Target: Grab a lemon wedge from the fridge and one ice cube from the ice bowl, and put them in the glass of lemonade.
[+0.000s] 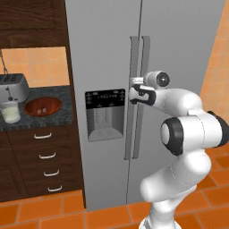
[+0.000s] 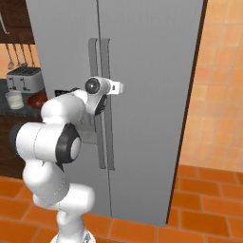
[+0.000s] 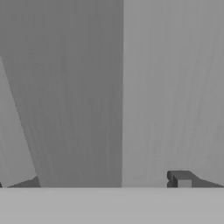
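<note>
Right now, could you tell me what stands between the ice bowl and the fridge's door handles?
In the left base view, the black dispenser panel on the fridge sits between the ice bowl and the handles.

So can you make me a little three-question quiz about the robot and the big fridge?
1. True or false: the fridge doors are shut.
2. What sits right of the glass of lemonade in the left base view? A) ice bowl B) kettle C) plate
3. What is the end effector reaching at?

Key: 1 true. 2 A. 3 the fridge's door handles.
</note>
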{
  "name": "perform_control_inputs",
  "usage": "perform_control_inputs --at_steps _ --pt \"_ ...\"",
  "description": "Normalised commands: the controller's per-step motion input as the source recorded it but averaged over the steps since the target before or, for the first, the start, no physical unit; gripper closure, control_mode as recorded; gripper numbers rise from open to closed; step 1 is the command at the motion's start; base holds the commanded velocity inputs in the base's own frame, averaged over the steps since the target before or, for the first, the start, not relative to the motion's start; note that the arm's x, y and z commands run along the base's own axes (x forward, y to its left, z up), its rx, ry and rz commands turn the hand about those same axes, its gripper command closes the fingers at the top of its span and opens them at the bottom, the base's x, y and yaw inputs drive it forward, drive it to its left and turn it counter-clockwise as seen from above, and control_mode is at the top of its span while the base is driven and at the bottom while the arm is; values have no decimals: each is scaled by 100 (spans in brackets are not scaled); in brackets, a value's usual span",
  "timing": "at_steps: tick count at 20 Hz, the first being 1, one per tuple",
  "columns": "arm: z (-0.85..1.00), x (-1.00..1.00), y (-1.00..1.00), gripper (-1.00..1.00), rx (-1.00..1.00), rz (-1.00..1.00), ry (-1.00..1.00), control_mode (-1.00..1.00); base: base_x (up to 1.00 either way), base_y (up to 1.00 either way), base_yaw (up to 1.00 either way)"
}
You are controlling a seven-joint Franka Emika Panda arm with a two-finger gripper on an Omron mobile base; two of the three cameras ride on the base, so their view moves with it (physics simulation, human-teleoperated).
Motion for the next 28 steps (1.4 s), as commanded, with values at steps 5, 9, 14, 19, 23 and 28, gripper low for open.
perform_control_inputs --at_steps 5,9,14,19,23,28 --pt "-19 94 -11 -100 0 0 0 -100 0 0 0" --pt "-15 59 0 100 0 0 1 -100 0 0 0" --pt "0 -75 -29 100 0 0 11 -100 0 0 0" --pt "7 -100 -84 100 2 0 15 -100 0 0 0" --pt "2 -100 -100 100 5 -2 28 -100 0 0 0" --pt "0 -100 -100 100 7 -6 20 -100 0 0 0"
